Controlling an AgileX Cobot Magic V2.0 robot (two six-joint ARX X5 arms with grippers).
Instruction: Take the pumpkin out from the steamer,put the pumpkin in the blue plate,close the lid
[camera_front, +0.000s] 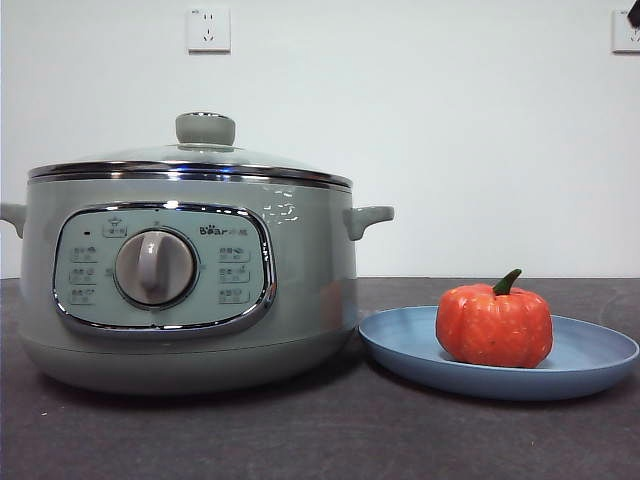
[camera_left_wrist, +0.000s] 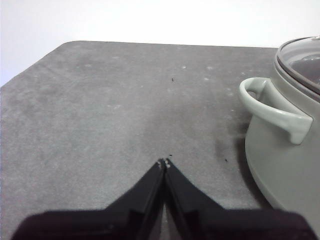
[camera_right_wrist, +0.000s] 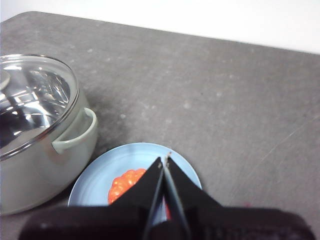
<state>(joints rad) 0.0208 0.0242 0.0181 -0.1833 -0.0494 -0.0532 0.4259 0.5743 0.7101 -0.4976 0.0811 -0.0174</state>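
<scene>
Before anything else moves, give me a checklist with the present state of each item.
1. Pumpkin out of the steamer and sitting in the blue plate: ok.
2. Lid seated on the steamer rim, knob up: ok in the front view and both wrist views.
3. Left gripper empty, jaws shut, over bare table beside the steamer handle: ok.
4. Right gripper empty, jaws shut, above the plate and not touching the pumpkin: ok.
5. Plate flat on the table, right next to the steamer base; whether they touch: cannot tell.
6. Steam or heat inside the pot: cannot tell.
</scene>
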